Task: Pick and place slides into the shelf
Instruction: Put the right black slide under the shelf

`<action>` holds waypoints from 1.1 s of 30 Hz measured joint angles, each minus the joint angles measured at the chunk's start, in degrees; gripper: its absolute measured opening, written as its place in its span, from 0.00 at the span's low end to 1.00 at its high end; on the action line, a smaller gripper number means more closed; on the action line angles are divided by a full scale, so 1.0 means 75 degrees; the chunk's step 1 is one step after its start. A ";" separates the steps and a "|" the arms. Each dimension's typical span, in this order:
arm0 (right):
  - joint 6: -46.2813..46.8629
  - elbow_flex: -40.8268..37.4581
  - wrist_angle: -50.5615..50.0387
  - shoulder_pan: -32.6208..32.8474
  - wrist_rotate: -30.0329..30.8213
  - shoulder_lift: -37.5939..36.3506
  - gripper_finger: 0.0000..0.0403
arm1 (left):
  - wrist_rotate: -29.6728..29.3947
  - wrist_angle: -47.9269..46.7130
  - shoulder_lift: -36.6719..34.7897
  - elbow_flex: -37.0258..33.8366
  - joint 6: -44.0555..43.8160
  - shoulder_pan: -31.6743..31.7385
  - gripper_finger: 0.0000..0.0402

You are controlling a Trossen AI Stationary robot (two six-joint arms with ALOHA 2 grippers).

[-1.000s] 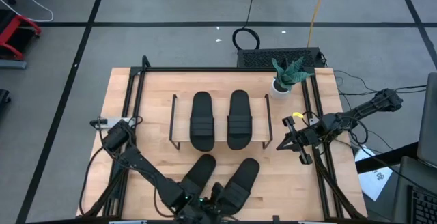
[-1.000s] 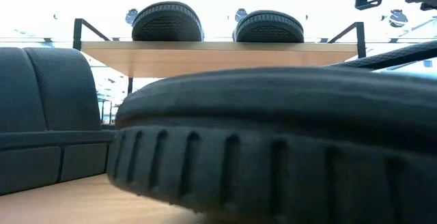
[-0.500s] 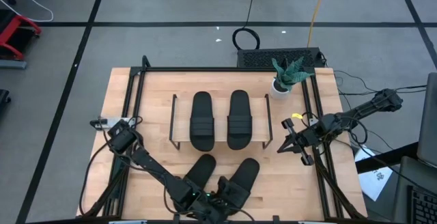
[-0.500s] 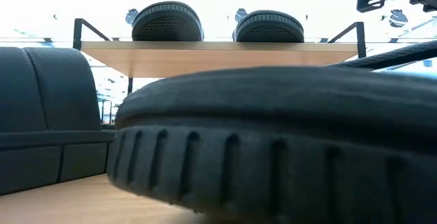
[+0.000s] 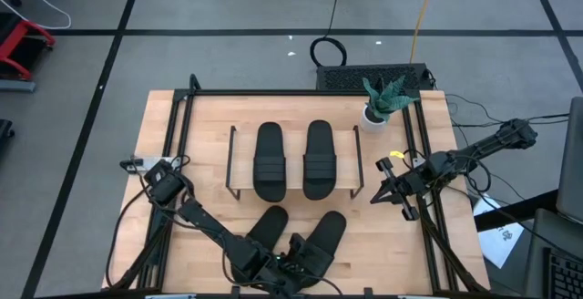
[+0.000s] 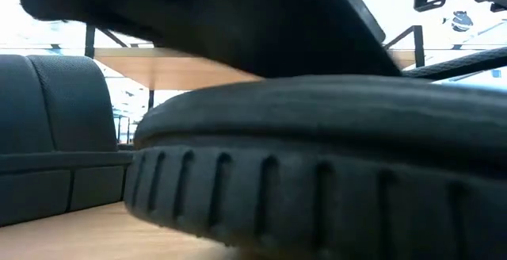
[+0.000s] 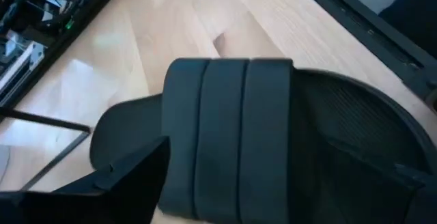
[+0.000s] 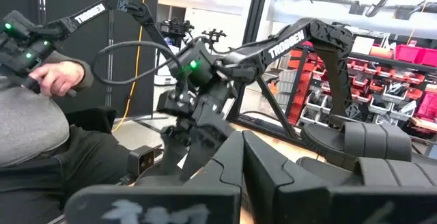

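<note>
Two black slides [image 5: 270, 160] [image 5: 319, 159] lie side by side on the shelf [image 5: 294, 144], soles down on its wood board. Two more slides [image 5: 266, 229] [image 5: 324, 235] lie on the table in front of it, slanting. My left gripper [image 5: 293, 264] hovers open at the near left side of the right-hand one. In the left wrist view its ribbed strap [image 7: 229, 135] lies just ahead of the fingers [image 7: 130, 183], which stand wide to either side. My right gripper [image 5: 401, 188] waits shut, raised over the table's right edge.
A potted plant [image 5: 383, 103] stands at the table's far right corner. Black frame rails [image 5: 178, 117] run along the table's sides. A seated person [image 8: 41, 128] shows beyond the table in the right wrist view. Bare wood lies left of the shelf.
My left gripper has sunk and gone toward the table's right edge, closer to the front right slide. In the low view its arm has come in from above and now hides the two slides on the shelf. The slides have not moved.
</note>
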 joint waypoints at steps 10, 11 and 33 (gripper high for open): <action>0.0028 0.0003 -0.0003 0.0000 0.0012 0.0054 0.00 | -0.0906 0.0523 0.0353 0.0006 0.1322 0.0024 0.91; 0.0027 0.0003 -0.0003 0.0000 0.0012 0.0054 0.00 | -0.1035 0.0506 0.0319 0.0006 0.1355 0.0024 0.91; 0.0021 0.0003 -0.0009 0.0000 0.0029 0.0074 0.00 | -0.0063 -0.0026 0.0270 0.0079 0.0488 0.0719 0.47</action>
